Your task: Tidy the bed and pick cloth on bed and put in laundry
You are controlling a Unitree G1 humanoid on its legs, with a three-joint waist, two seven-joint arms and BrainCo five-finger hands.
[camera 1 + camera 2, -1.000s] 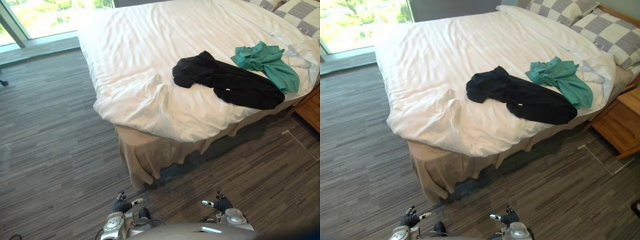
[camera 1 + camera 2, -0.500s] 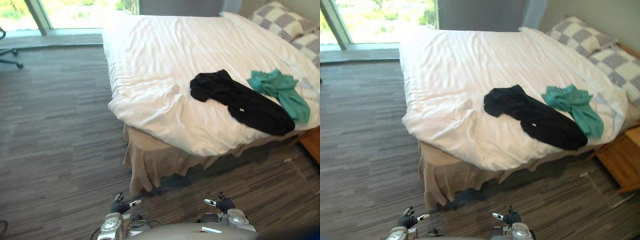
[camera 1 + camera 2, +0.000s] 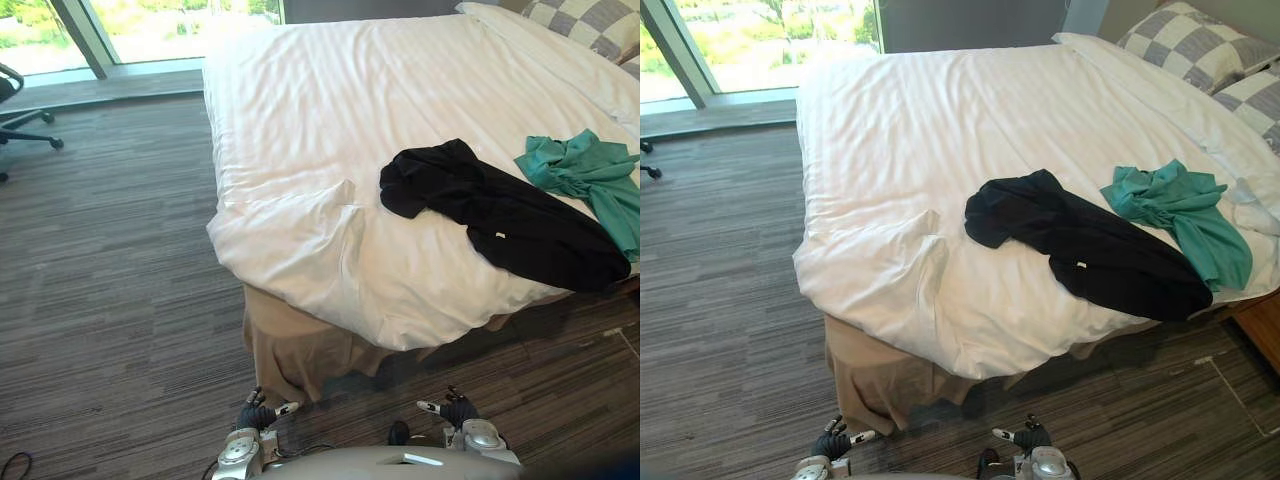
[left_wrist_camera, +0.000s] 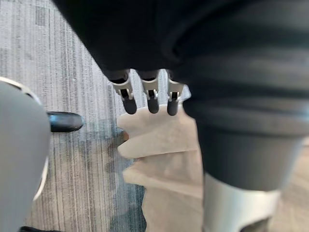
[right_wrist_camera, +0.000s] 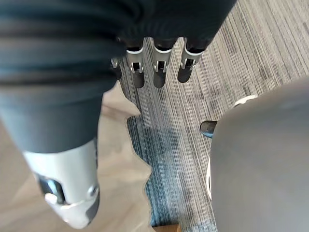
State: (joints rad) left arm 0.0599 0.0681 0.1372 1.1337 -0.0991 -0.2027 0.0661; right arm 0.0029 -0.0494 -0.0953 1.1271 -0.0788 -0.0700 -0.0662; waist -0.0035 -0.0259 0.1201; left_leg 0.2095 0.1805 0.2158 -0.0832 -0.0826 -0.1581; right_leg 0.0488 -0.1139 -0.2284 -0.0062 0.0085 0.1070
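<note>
Black cloth, a dark garment (image 3: 505, 215), lay spread across the near right part of the bed (image 3: 330, 100). A teal garment (image 3: 1180, 210) lay bunched at its far right end, and the two appeared to touch. Both rested on the white duvet, untouched by either hand.

Compared with the views of a second earlier, the whole picture had shifted. This was judged to be a move of the camera and not of the items. The two garments kept the same arrangement relative to each other and to the raised fold near the bed's near left corner. That corner and the beige bed skirt (image 3: 290, 345) now sat more centrally before the robot. In my judgement the robot was still approaching, with no garment yet picked up and no tidying begun.

The left hand (image 3: 258, 414) and the right hand (image 3: 455, 409) hung low near the carpeted floor (image 3: 110, 280), close to the near edge of the bed. Their wrist views showed the fingers straight, pointing down and holding nothing.

Checked pillows (image 3: 1185, 40) lay at the far right. An office chair (image 3: 20, 100) stood at the far left by the window (image 3: 770, 30).

A small white tag (image 3: 1081, 264) showed on the dark garment but was too small to read. No other writing or brand could be made out.
</note>
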